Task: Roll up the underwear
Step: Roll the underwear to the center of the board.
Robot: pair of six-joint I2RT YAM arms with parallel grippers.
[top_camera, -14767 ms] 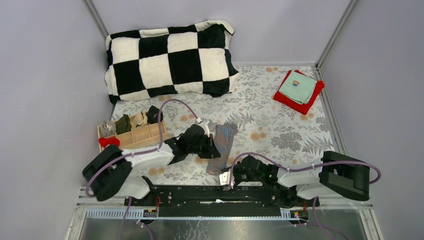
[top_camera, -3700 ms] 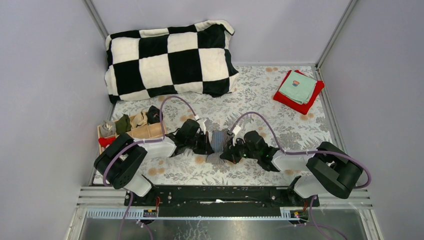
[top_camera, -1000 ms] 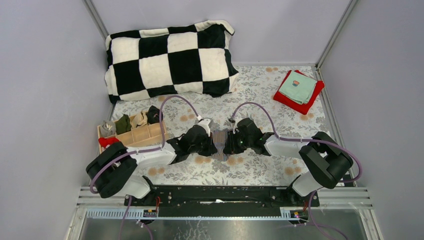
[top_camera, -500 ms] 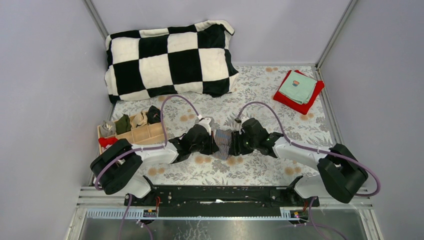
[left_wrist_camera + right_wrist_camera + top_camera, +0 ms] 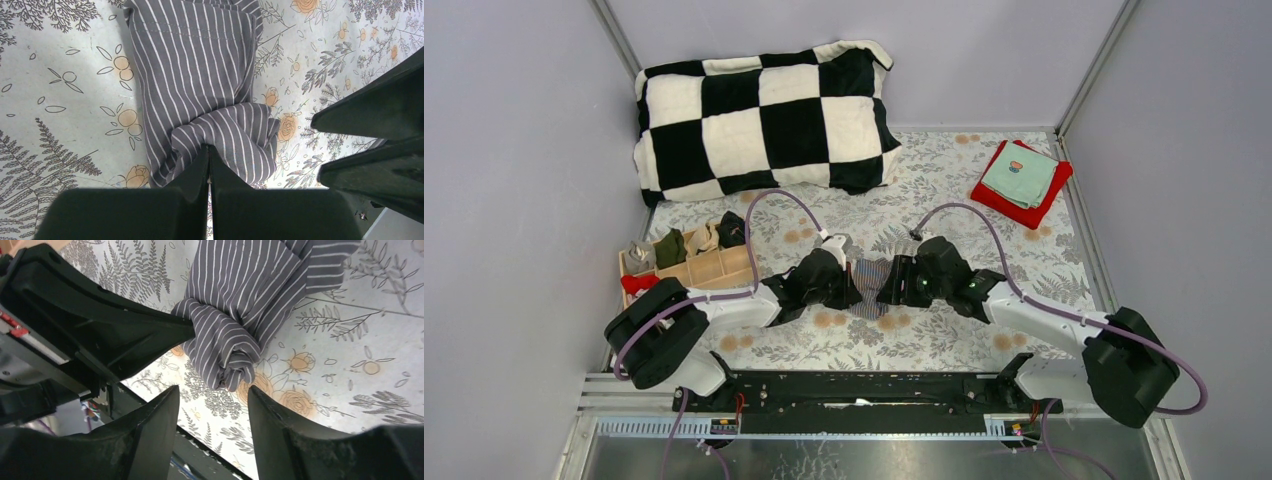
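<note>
At the bottom of the top view both arms reach from the near rail toward the middle of the frame. There the left claw and right claw face each other across the underwear. It is a grey piece with pale stripes, lying on the flowered table just below frame centre.

In the left wrist view the left claw is pressed together at lower centre, pinching a raised fold of the underwear. The rest of the cloth runs flat up to the top edge. The right claw's fingers show as dark wedges at the right edge.

In the right wrist view the right claw is spread, its fingers along the bottom. The twisted near end of the underwear sits just above the gap between the tips; whether they touch it I cannot tell. The left claw's tip comes in from the upper left and meets the cloth's left edge.

Farther back in the top view, a wooden tray holding small cloth bundles stands at the left. A black-and-white checked pillow lies in the upper left. In the upper right a teal cloth rests on a red cloth.
</note>
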